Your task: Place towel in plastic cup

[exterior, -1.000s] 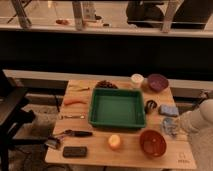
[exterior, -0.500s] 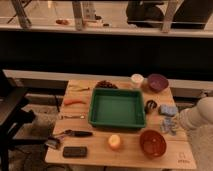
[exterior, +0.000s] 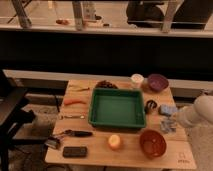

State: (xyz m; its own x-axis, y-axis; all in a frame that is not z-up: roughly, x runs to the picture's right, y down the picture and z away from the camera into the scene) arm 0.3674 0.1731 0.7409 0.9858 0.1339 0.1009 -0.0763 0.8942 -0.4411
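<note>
Light level: we find the scene dim and warm-toned.
Brightest area: the wooden table (exterior: 90,152) and the floor behind the railing.
Darkest area: the band under the railing, near black.
Sharpness: soft throughout; we cannot make out small items.

No lettering can be made out anywhere; a small dark mark at the table's (exterior: 165,159) near corner stays unreadable

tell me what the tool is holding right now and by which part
It cannot be told. The arm comes in from the right edge, and the tool sits shut well above the table, but whether it grips the cloth is unclear.
</note>
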